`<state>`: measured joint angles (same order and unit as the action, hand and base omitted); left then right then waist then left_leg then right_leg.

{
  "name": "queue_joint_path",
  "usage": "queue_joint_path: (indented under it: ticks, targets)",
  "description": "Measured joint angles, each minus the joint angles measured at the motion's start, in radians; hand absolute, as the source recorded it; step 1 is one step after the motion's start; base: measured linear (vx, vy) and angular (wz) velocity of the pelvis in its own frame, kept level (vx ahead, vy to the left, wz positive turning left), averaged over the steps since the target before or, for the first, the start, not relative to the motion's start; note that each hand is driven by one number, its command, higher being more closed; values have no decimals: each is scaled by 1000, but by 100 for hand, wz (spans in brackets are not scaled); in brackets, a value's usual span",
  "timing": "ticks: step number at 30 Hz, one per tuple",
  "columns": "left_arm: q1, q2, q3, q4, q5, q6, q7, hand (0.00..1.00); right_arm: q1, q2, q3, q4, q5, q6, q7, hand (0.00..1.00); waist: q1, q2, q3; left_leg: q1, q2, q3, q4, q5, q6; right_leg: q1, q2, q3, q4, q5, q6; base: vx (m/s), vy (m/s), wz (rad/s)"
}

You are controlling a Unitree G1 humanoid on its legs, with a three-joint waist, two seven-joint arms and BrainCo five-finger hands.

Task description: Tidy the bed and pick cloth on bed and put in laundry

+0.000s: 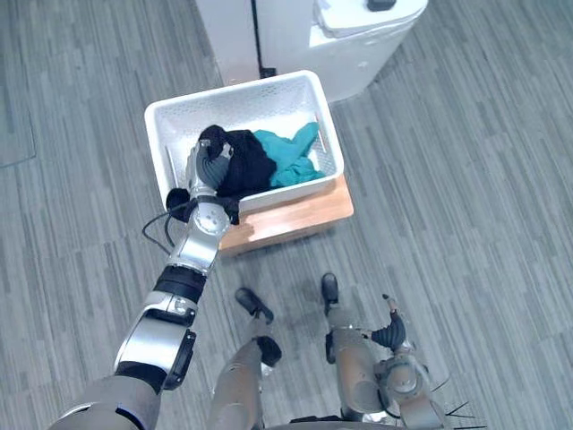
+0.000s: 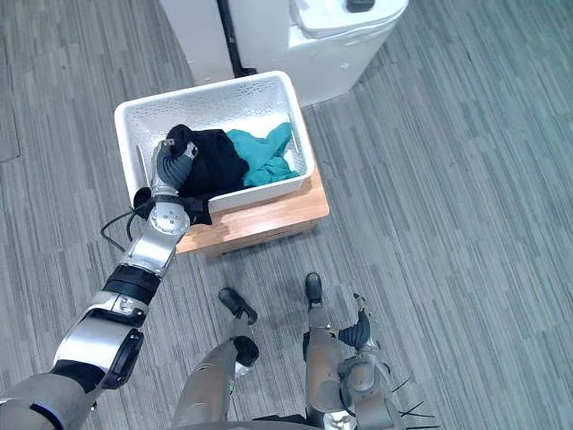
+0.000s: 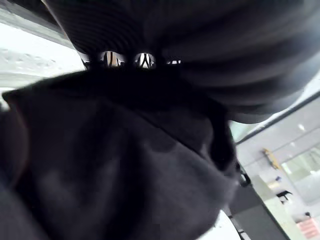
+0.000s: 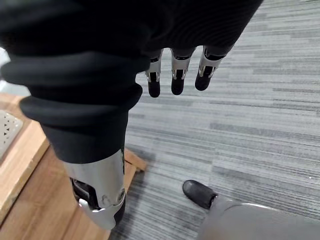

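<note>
upper left of the frame, the white basket [image 1: 159, 121] sits on a low wooden counter [image 1: 309, 211], and that's where the action is. the left arm comes up from the lower left and the left hand [image 1: 208, 168] is down inside the basket, near its left wall, right on top of the black cloth [image 1: 249, 161]. fingertips are buried in the dark fabric, so i cannot tell whether the hand is clamped on it or has let go. the left wrist view is no help either, with black cloth pressed right up against the hand.

black cloth is heaped in the middle of the basket. a teal cloth [image 1: 291, 154] lies just beside it, touching, toward the basket's right wall.

down at the lower right, the right hand [image 1: 391, 335] hangs low over the grey plank floor [image 1: 466, 179], well apart from the basket. its fingers [image 4: 172, 80] point down at a slant, relaxed, nothing in them.

top centre, a white bin [image 1: 363, 40] stands just behind the basket.
</note>
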<state>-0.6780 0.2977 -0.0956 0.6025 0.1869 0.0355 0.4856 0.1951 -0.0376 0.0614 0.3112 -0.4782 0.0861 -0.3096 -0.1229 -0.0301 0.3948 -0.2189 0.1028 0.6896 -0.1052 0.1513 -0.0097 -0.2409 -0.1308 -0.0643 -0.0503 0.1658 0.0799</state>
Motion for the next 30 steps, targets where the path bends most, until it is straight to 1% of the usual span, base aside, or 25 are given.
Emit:
queue_joint_path:
  ticks: [4, 8, 10, 11, 12, 14, 15, 16, 18, 19, 20, 22, 23, 24, 25, 26, 27, 28, 29, 30]
  targets:
    - [106, 0, 101, -82, -22, -2, 22, 0, 2, 12, -25, 46, 7, -3, 7, 0, 1, 0, 0, 66, 3, -30, 0, 0, 0, 75, 4, -23, 14, -39, -2, 110, -10, 13]
    - [205, 13, 167, -144, -41, -13, 22, 0, 1, 11, -51, 78, 7, -20, 17, 0, 6, 0, -5, 109, 14, -60, 0, -1, -1, 134, 16, -49, 16, -59, -10, 74, -40, 19]
    - [296, 9, 214, -210, -60, -23, 22, 0, 2, 10, -73, 109, 7, -20, 30, 0, 24, 0, -25, 131, 22, -67, -1, -11, -13, 156, 25, -49, 16, -69, -16, 30, -41, 0]
    - [322, 4, 225, -229, -61, -24, 22, 0, 2, 9, -80, 121, 7, -20, 30, 0, 24, 1, -38, 131, 23, -72, 0, -13, -16, 159, 25, -51, 16, -74, -16, 23, -41, 22]
    - [391, -11, 244, -262, -61, -32, 23, 0, 5, 8, -105, 159, 6, -17, 33, 0, 25, 8, -69, 150, 26, -91, 0, -13, -16, 184, 29, -72, 26, -91, -19, 20, -30, 29]
    - [434, -25, 261, -271, -61, -44, 24, 0, 10, 8, -115, 189, 6, -16, 38, 0, 27, 8, -88, 171, 25, -102, -1, -13, -16, 205, 30, -79, 43, -112, -22, 14, -15, 27]
    - [476, -37, 271, -277, -61, -46, 25, 0, 19, 10, -125, 216, 6, -12, 46, 0, 27, 8, -114, 187, 24, -113, -1, -14, -16, 223, 30, -91, 55, -136, -31, 13, -5, 29]
    - [516, -55, 290, -280, -61, -50, 29, 0, 31, 10, -130, 238, 6, -9, 52, 0, 30, 10, -145, 195, 24, -113, -1, -16, -17, 232, 30, -98, 64, -152, -29, 15, -4, 27]
    - [562, -76, 324, -280, -61, -55, 48, 0, 32, 12, -143, 264, 6, -9, 53, 0, 34, 12, -172, 206, 24, -112, -1, -17, -16, 240, 30, -97, 67, -165, -24, 6, 0, 7]
    - [610, -104, 366, -281, -64, -60, 76, 0, 34, 13, -145, 275, 7, -3, 53, 0, 45, 16, -193, 213, 26, -106, -1, -20, -13, 243, 30, -91, 65, -165, -24, 7, 4, -10]
    - [632, -118, 383, -285, -78, -63, 92, 0, 35, 13, -151, 277, 7, 0, 52, 0, 48, 17, -198, 218, 30, -103, -1, -21, -15, 246, 31, -83, 64, -165, -24, 8, 8, -27]
    - [741, -186, 454, -302, -136, -68, 139, 0, 41, 20, -166, 295, 7, 4, 52, 0, 64, 17, -217, 246, 35, -60, 0, -33, -22, 256, 41, -39, 54, -165, -24, 4, 11, -46]
    - [772, -202, 464, -301, -144, -68, 146, 0, 44, 21, -167, 298, 7, 5, 51, 0, 70, 17, -223, 252, 36, -51, 0, -35, -23, 257, 45, -30, 51, -164, -25, 6, 2, -53]
    - [817, -227, 480, -301, -167, -68, 149, 0, 47, 21, -170, 303, 7, 5, 52, 0, 83, 15, -229, 265, 39, -36, 1, -39, -26, 256, 49, -7, 49, -164, -26, 9, -2, -51]
    - [882, -273, 498, -291, -221, -69, 142, 0, 48, 24, -170, 306, 7, 8, 54, 0, 90, 10, -240, 276, 42, -28, 9, -44, -28, 257, 55, 18, 50, -164, -26, 10, -1, -37]
    - [909, -294, 501, -276, -245, -70, 132, 0, 47, 32, -172, 306, 7, 9, 54, 0, 91, 5, -246, 270, 46, -39, 28, -54, -31, 257, 54, 26, 51, -162, -28, 9, 4, -14]
    - [923, -304, 500, -261, -268, -70, 119, 0, 47, 36, -172, 307, 9, 10, 56, 0, 92, -2, -248, 256, 52, -63, 64, -76, -41, 257, 52, 33, 52, -159, -33, 10, -6, -6]
    - [941, -332, 499, -208, -298, -71, 96, 0, 48, 45, -177, 305, 16, 10, 63, 0, 108, -10, -253, 226, 48, -155, 135, -124, -69, 256, 49, 43, 57, -158, -34, 4, 3, -31]
    - [957, -365, 500, -128, -310, -69, 61, 0, 50, 49, -192, 306, 18, 10, 76, 0, 125, -3, -260, 220, 30, -242, 152, -144, -63, 256, 52, 58, 66, -159, -33, -1, 8, -39]
    - [965, -368, 486, -76, -316, -64, 41, 0, 54, 49, -201, 306, 21, 10, 80, 0, 131, 0, -265, 227, 23, -258, 143, -145, -62, 258, 52, 63, 67, -160, -32, 10, 23, -29]
